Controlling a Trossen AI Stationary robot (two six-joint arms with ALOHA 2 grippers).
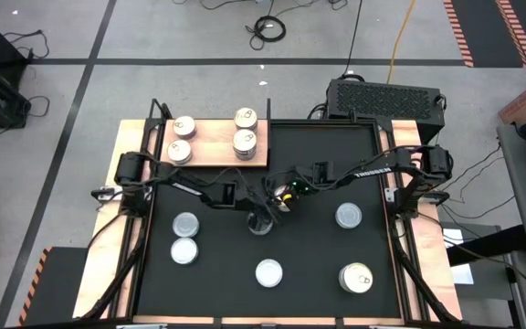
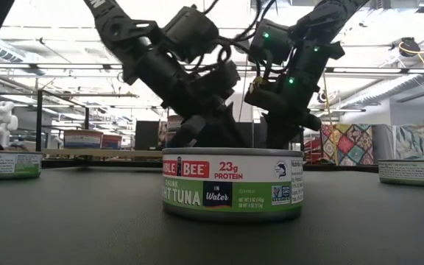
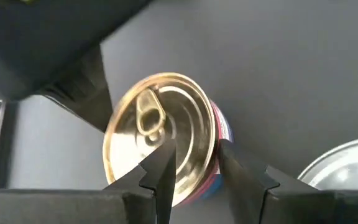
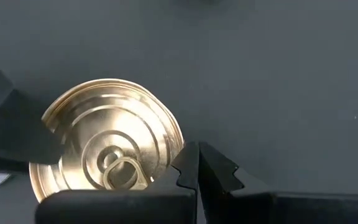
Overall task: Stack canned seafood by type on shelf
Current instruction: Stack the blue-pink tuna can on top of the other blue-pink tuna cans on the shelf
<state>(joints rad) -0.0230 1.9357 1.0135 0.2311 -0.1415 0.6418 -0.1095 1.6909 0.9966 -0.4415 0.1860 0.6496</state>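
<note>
Gold-lidded round tin (image 3: 160, 137) sits mid-mat, left gripper (image 3: 194, 165) straddling its rim, fingers slightly apart; right gripper (image 4: 197, 165) pinched together alongside. Light wooden shelf (image 1: 213, 146) holds four tins; five others await.

Both arms reach to mid-table, the left hand (image 3: 194, 171) slightly parted, the right hand (image 4: 197, 165) closed.

A black mat (image 1: 318, 274) covers the tabletop; six round metal tins (image 1: 268, 272) sit on it, beside a light wooden board (image 1: 213, 146) bearing tins.
</note>
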